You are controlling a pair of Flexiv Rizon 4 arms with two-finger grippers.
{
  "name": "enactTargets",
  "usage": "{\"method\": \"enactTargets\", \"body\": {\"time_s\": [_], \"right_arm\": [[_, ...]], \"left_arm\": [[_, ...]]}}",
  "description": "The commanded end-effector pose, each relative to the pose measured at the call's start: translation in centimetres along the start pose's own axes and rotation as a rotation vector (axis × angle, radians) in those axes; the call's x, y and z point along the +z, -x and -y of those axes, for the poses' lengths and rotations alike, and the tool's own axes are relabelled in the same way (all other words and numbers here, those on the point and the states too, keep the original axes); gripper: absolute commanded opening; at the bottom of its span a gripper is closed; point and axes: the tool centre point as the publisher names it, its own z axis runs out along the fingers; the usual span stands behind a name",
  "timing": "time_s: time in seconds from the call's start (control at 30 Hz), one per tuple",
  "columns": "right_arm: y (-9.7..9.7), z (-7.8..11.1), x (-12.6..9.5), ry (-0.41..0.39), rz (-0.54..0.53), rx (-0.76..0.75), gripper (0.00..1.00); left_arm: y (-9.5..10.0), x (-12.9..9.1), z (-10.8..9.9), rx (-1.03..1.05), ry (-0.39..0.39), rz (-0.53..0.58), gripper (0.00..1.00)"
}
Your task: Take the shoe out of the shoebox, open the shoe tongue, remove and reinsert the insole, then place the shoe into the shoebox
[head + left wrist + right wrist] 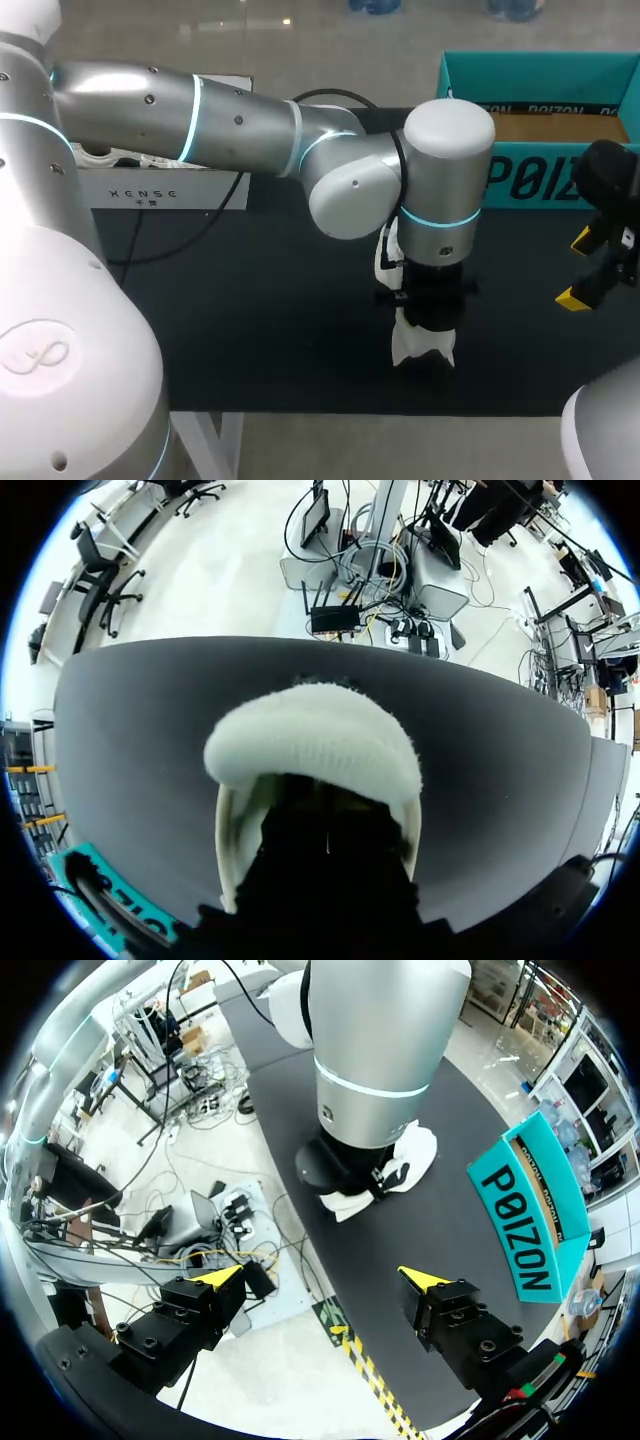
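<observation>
Black table [250, 320] bearing shoe [412, 347], shoebox [520, 180]

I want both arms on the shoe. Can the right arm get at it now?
Probably only from the side: bare mat lies between the open right gripper and the shoe, but the left arm stands right over it.

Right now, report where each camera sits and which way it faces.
Head view: above and behind, looking down on the table; left arm over the shoe, right gripper at the side.
Left wrist view: on the left arm, looking down at the shoe; only that arm's dark end shows.
Right wrist view: on the right arm, facing the left arm and shoe; its open gripper shows.
Shared: head and right wrist views both show the shoebox.
</observation>
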Motion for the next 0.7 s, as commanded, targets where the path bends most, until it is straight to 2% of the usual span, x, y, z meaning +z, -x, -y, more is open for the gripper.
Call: {"method": "enactTargets", "body": {"time_s": [0.03,0.3,0.7], "right_arm": [[0.2,-0.4,0.0,-0.009,-0.006,0.001,1.0],[0.2,-0.4,0.0,-0.009,-0.006,0.001,1.0],[0.2,-0.4,0.0,-0.009,-0.006,0.001,1.0]], "left_arm": [[-0.5,-0.4,-0.6,0.001,0.033,0.049,0.0],[0.6,-3.8,-1.7,0.013,0.122,0.137,0.0],[2.5,-4.5,-5.2,-0.031,0.209,0.132,0.0]]}}
